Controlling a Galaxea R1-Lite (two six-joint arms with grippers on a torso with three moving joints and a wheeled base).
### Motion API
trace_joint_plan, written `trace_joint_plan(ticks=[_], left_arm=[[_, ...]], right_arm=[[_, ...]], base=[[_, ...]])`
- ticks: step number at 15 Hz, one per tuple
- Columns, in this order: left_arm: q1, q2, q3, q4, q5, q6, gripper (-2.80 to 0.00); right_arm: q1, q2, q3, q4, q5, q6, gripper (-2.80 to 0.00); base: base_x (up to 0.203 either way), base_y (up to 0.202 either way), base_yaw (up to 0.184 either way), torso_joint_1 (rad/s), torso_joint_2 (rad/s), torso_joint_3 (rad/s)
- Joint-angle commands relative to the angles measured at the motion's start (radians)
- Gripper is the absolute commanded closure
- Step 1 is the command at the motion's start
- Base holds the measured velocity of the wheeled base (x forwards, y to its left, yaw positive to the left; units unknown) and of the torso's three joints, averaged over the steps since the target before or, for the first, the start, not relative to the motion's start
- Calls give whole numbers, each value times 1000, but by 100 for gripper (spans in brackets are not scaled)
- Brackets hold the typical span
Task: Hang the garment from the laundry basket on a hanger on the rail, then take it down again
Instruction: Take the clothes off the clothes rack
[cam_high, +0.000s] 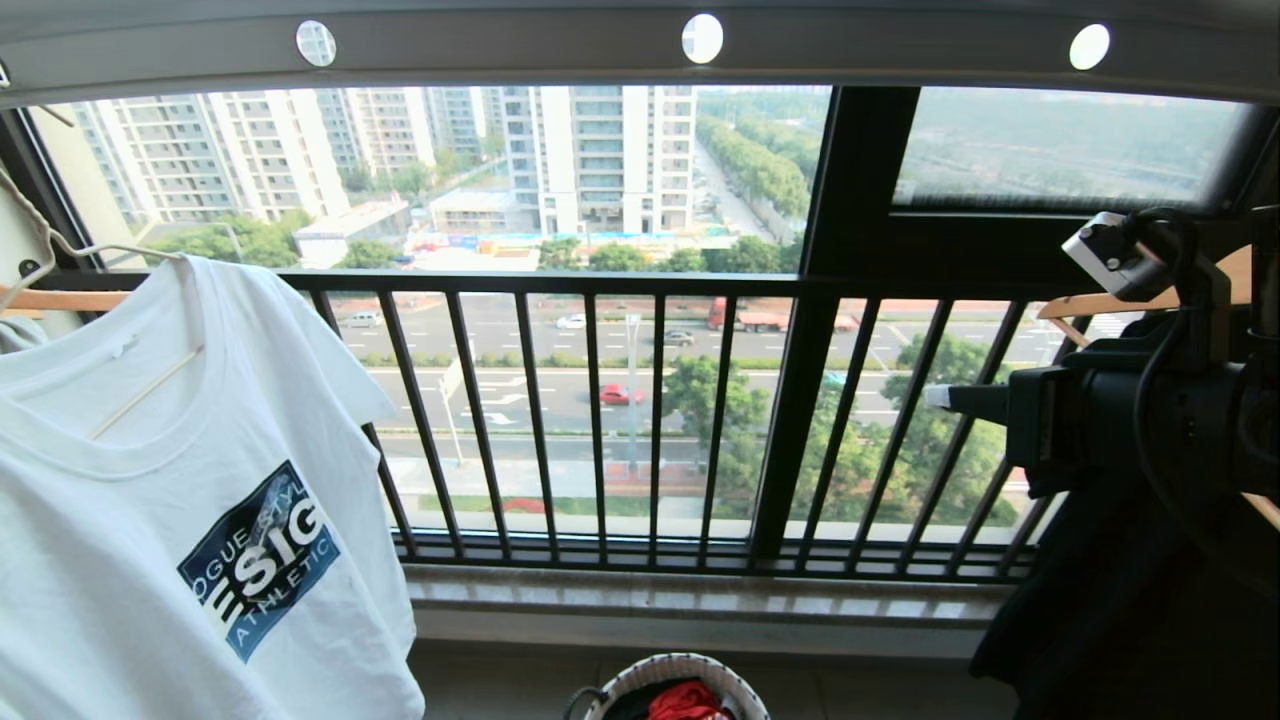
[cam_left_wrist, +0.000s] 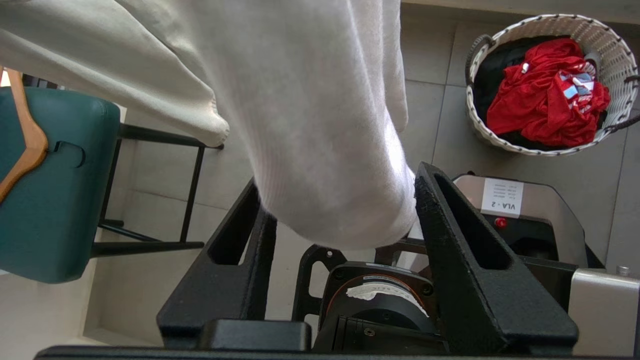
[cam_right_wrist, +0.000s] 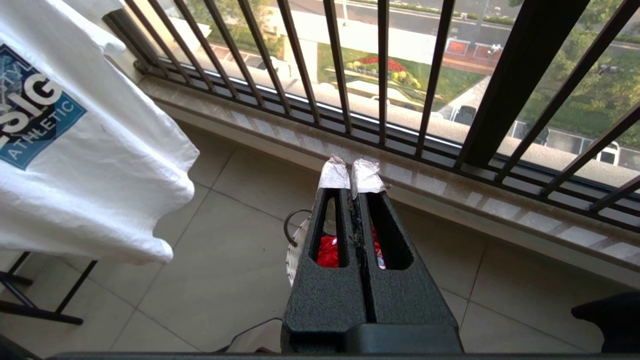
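White T-shirt (cam_high: 170, 500) hanging on cream hanger (cam_high: 60, 245) under rail (cam_high: 500, 45). Left wrist only – left gripper (cam_left_wrist: 340, 215) fingers parted around hem. Right wrist only – right gripper (cam_right_wrist: 354, 175) fingers closed, empty, above laundry basket (cam_right_wrist: 298, 245).

Bright hazy daylight floods through the window (cam_high: 600, 200); indoor foreground darker, edges bowed.

The garment (cam_high: 150, 480) hides most of the hanger (cam_high: 60, 250); the laundry basket (cam_high: 690, 668) is cut off below
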Motion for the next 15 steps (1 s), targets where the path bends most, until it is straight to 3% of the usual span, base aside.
trace_joint_plan(ticks=[1,3,7,8,9,10,12,15], left_arm=[[1,-30,-58,22,2,0,-280],[0,-45,-146,87,0,2,-280],[-1,-92,-277,98,-16,8,-280],[-2,-110,-308,94,-91,6,-280],[-1,-129,-340,91,-207,5,-79],[0,-140,-357,89,-269,6,0],[-1,-140,-338,85,-288,4,0],[-2,-213,-313,85,-442,1,0]], right_arm=[[0,-1,0,-1,1,1,0],[0,-1,-1,-1,1,1,0],[0,0,-2,-1,1,1,0],[0,0,-2,-1,1,1,0],[0,0,-2,-1,1,1,0],[0,0,-1,-1,1,1,0],[0,-1,-2,-3,0,1,0],[-1,-4,-2,-10,0,1,0]], base=[[0,0,0,0,0,0],[0,0,0,0,0,0],[0,0,0,0,0,0],[0,0,0,0,0,0],[0,0,0,0,0,0],[0,0,0,0,0,0],[0,0,0,0,0,0],[0,0,0,0,0,0]])
